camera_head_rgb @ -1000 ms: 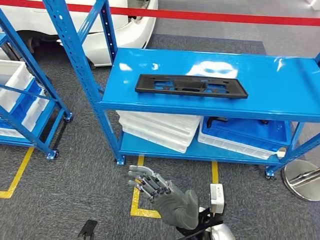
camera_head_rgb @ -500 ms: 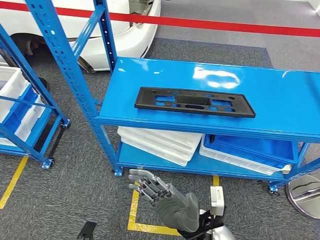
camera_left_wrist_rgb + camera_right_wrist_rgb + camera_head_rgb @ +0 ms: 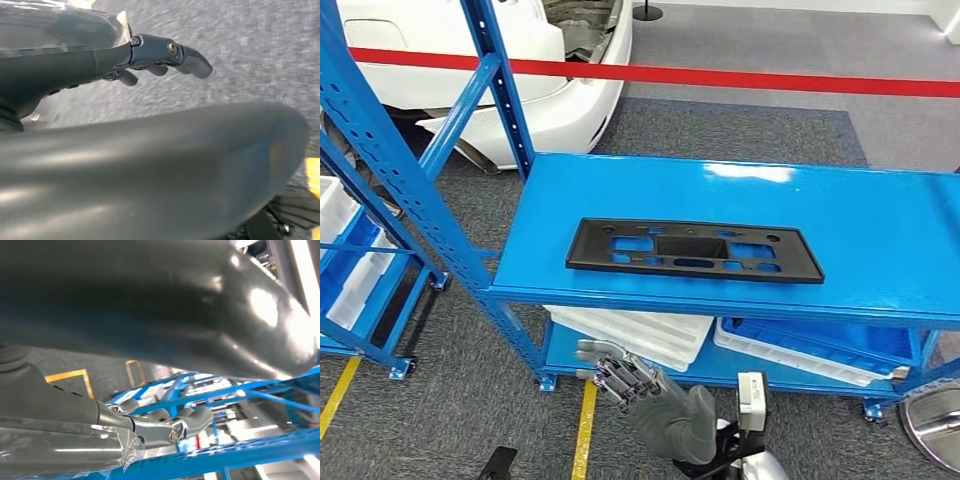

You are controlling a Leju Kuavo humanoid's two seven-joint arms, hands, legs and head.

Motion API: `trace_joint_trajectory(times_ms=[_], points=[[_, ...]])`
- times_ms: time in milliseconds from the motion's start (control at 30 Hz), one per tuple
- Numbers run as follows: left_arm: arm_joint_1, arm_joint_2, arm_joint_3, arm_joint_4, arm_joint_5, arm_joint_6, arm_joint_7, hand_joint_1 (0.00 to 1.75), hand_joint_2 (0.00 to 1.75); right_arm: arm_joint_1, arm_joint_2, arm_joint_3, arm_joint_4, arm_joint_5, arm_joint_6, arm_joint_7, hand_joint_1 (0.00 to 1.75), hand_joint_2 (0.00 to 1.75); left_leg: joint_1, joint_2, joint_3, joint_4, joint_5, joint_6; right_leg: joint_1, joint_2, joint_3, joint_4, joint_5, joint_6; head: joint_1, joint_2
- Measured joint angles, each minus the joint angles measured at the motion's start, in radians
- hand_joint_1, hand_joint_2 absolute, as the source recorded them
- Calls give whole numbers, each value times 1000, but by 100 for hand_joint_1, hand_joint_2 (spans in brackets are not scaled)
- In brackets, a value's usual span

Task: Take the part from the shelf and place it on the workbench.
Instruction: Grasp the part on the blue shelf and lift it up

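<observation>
The part point(image 3: 693, 250) is a long flat black panel with several cut-outs. It lies flat on the top level of the blue shelf point(image 3: 878, 225), near the front edge. My right hand point(image 3: 652, 400) hovers low in front of the shelf, below the part and apart from it, fingers stretched out and holding nothing. In the right wrist view its fingers point(image 3: 181, 422) point toward blue shelf beams. In the left wrist view my left hand point(image 3: 151, 170) hangs over grey carpet, its fingers point(image 3: 181, 55) extended and holding nothing.
White trays point(image 3: 637, 335) and a blue tray point(image 3: 818, 345) lie on the shelf's lower level. A second blue rack point(image 3: 365, 250) with white bins stands to the left. A white car point(image 3: 516, 60) and red tape point(image 3: 743, 78) are behind. A silver stand base point(image 3: 935, 425) sits at the lower right.
The camera has moved toward the shelf, so the shelf and part look larger and lower in the picture. My right hand keeps the same pose.
</observation>
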Motion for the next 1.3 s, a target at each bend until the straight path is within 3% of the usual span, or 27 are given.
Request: trace_joint_trajectory(times_ms=[67,133,200,267,300,333,400,433,467,567,633,733,767,800,833,933,967,1133,1167,1233,1267,1300], points=[[-6,0,0,0,-1,0,0,0,0,-4,0,1,-1,0,2,0,0,0,-3,0,9,-10,-4,13,-3,0,6,-7,-11,13,-1,0],[-11,1,1,0,-3,1,-1,0,0,-7,1,2,-4,0,5,-1,0,87,4,0,22,-27,-7,21,-5,-4,-6,24,-34,26,0,0],[-14,2,1,0,-5,1,-2,0,0,-8,0,2,-4,0,6,-2,0,175,10,2,31,-35,-12,25,-9,-8,-78,144,-78,39,1,0],[-15,2,1,0,-5,0,-2,0,0,-7,-1,2,-3,0,6,-2,0,175,14,1,39,-36,-21,25,-16,-9,-169,269,-98,49,1,0],[-14,2,1,0,-5,0,-2,0,0,-6,-2,2,-3,0,6,-2,0,175,16,1,46,-36,-26,23,-18,-9,-194,285,-79,53,1,0],[-13,2,1,0,-5,0,-2,0,0,-5,-2,2,-3,0,6,-2,0,175,19,-1,55,-36,-32,20,-21,-11,-200,260,-40,56,1,0],[-11,2,1,0,-5,1,-2,0,0,-5,-3,2,-2,0,6,-2,0,175,24,-4,73,-37,-44,9,-25,-13,-172,139,55,59,1,0],[-12,2,1,0,-5,1,-2,0,0,-5,-4,2,-2,0,6,-2,0,175,24,-5,78,-37,-49,3,-24,-14,-156,84,84,56,2,0],[-13,2,1,0,-5,1,-3,0,0,-5,-4,2,-2,0,6,-2,0,175,24,-6,80,-38,-51,-4,-22,-13,-147,52,96,49,2,0],[-13,2,1,0,-5,1,-3,0,0,-4,-4,2,-2,0,6,-2,0,175,24,-4,80,-46,-52,-24,-18,-11,-147,35,91,20,1,0],[-14,3,1,0,-5,1,-3,0,0,-5,-4,2,-2,0,6,-2,0,175,25,-2,70,-20,-71,-31,-21,-12,-142,27,93,5,-1,0],[-13,3,1,0,-5,1,-4,0,0,-7,-4,2,-1,0,6,-1,0,175,22,-1,-16,154,-152,-34,-18,-17,-137,24,90,-11,-3,0],[-11,3,1,0,-5,1,-4,0,0,-7,-4,2,1,0,5,2,0,175,22,-1,-46,210,-167,-34,-16,-16,-135,24,87,-13,-3,0],[-10,3,2,0,-4,1,-5,0,0,-7,-4,2,3,1,1,4,0,175,22,-1,-64,236,-163,-34,-15,-16,-132,24,85,-15,-3,0],[-10,3,3,0,-4,1,-5,0,0,-8,-5,2,6,5,-8,8,0,175,22,-1,-64,221,-138,-31,-14,-14,-127,24,81,-15,-3,0],[-10,3,12,0,-2,3,-6,0,0,-21,-7,2,16,76,-87,10,0,175,18,-1,2,49,-28,-18,-11,-10,-108,26,65,-6,-3,0],[-11,4,15,0,0,4,-6,0,0,-29,-10,2,19,133,-139,7,0,175,16,0,18,8,-15,-13,-10,-9,-108,27,62,-1,-3,0],[-9,5,39,0,3,10,-17,0,0,-89,-25,3,33,584,-523,24,0,175,16,-1,32,-32,-23,5,-11,-11,-118,42,44,28,-1,0],[-10,5,44,0,3,9,-19,0,0,-104,-28,4,36,676,-596,36,0,175,19,0,34,-35,-23,10,-11,-12,-135,80,23,33,0,0],[-11,5,52,0,1,6,-23,0,0,-128,-36,8,42,858,-727,71,0,175,19,0,38,-35,-26,17,-13,-14,-202,208,-31,41,0,0],[-11,5,55,0,0,4,-25,0,0,-137,-42,12,46,954,-786,96,0,175,19,0,39,-35,-28,19,-14,-14,-239,270,-48,43,0,0],[-10,5,59,0,-3,1,-27,0,0,-145,-47,16,50,1048,-838,125,0,175,18,0,42,-35,-30,20,-14,-14,-263,303,-46,44,0,0]])
